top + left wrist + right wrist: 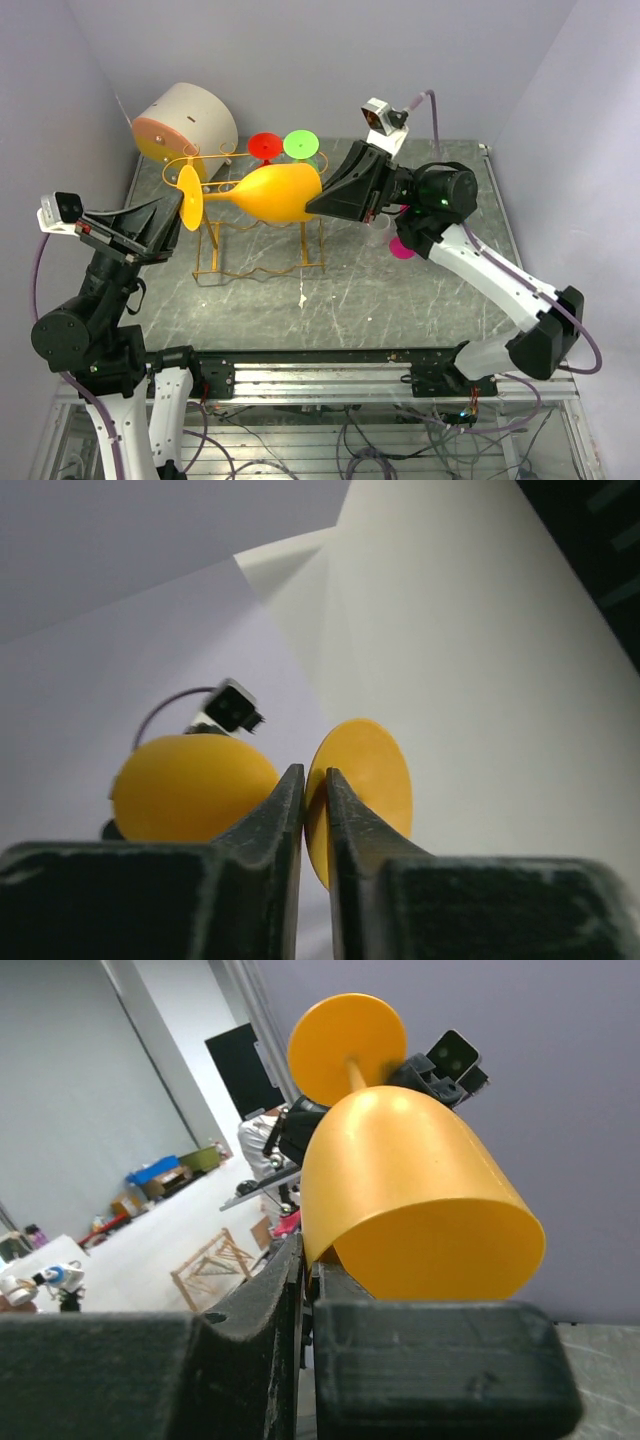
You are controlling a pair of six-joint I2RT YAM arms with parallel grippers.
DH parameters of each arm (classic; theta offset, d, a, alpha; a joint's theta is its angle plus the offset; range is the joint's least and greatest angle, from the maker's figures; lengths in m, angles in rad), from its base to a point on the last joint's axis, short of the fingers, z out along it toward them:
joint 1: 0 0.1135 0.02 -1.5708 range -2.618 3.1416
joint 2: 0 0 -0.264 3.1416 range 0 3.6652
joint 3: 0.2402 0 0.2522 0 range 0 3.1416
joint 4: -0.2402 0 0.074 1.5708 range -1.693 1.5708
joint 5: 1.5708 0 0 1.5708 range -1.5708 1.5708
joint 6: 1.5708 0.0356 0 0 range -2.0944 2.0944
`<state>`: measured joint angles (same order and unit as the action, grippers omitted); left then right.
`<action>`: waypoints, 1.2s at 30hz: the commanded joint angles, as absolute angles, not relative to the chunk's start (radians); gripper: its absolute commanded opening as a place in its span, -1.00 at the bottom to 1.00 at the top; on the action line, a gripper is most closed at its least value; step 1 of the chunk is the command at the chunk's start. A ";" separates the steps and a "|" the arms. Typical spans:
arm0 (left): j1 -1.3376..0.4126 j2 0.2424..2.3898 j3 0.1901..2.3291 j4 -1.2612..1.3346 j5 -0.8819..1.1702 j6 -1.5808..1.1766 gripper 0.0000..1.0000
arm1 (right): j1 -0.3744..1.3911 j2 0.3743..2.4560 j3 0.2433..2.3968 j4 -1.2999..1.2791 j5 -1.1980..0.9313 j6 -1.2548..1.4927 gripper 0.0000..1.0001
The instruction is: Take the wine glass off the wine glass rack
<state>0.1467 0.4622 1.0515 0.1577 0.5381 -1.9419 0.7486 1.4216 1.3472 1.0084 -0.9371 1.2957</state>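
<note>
An orange-yellow wine glass (270, 192) lies on its side in the air above the gold wire rack (214, 250), clear of its top rail. My left gripper (180, 206) is shut on the glass's round foot (368, 778); the bowl (190, 785) shows left of the fingers in the left wrist view. My right gripper (316, 203) is shut on the rim of the bowl (410, 1190), one finger inside it and one outside. The foot (345, 1048) shows beyond the bowl in the right wrist view.
A white-and-orange drum (185, 120) lies at the back left. Red (265, 146) and green (300, 144) glass feet show behind the held glass. A pink glass (402, 248) sits under my right arm. Purple walls close in on three sides.
</note>
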 commanded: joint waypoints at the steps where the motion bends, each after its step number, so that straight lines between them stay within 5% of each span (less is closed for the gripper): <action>1: 0.143 0.434 1.053 0.029 0.580 -1.842 -0.44 | 0.757 1.319 1.321 0.835 -0.895 1.119 -1.00; 6: 0.144 0.440 1.096 -0.161 0.565 -1.689 -0.23 | 0.758 1.134 1.362 0.307 -0.807 0.772 -1.00; 18: 0.144 0.655 1.431 -0.669 0.501 -1.133 -0.24 | 0.759 1.024 1.614 -0.979 -0.144 0.333 -1.00; 29: 0.143 0.835 1.614 -0.893 0.451 -0.832 -0.28 | 0.756 0.980 1.494 -1.334 0.056 0.387 -1.00; 36: 0.143 0.955 1.683 -1.020 0.464 -0.704 -0.53 | 0.759 1.030 1.388 -1.338 0.115 0.384 -1.00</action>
